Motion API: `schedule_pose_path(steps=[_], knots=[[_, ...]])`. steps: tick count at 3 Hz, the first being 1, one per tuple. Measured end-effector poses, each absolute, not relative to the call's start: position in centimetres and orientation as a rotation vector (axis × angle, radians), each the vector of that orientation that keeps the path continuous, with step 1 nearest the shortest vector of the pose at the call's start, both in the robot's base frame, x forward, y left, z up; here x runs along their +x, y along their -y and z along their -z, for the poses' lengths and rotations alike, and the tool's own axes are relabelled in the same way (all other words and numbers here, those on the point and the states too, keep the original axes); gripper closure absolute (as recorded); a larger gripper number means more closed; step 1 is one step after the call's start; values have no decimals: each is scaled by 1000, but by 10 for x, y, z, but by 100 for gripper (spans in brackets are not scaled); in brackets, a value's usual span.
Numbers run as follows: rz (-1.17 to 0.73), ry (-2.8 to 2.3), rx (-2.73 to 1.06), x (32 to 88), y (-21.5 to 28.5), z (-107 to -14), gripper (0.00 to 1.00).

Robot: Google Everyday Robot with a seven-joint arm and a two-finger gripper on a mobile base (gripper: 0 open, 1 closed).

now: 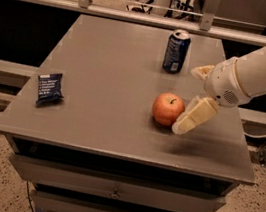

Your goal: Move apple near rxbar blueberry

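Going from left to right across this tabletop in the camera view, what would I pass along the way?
rxbar blueberry → apple → gripper, open, just right of the apple. The blue can stands straight behind the apple, so it has no clear place in this order.

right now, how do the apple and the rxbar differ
The apple is round and red-orange; the rxbar is flat and dark blue with white print. The apple sits right of centre, with the open claw close at its right side; the rxbar lies near the left edge, far from the claw. The apple stands taller than the rxbar. Both rest on the grey table.
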State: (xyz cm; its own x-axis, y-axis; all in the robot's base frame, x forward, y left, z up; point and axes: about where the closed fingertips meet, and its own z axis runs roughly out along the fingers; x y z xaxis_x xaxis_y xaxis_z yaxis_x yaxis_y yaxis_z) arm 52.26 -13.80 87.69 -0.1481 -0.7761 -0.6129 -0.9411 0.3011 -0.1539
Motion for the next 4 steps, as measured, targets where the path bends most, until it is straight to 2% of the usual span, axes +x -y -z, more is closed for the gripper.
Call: schedule_pose_path(steps=[1,2,4], knots=[[-468,-1976,-1502,525,109,-856,9],[-514,-1968,-1502,524,94,-854,39],[-535,-1856,-1514,531,66,-900,86]])
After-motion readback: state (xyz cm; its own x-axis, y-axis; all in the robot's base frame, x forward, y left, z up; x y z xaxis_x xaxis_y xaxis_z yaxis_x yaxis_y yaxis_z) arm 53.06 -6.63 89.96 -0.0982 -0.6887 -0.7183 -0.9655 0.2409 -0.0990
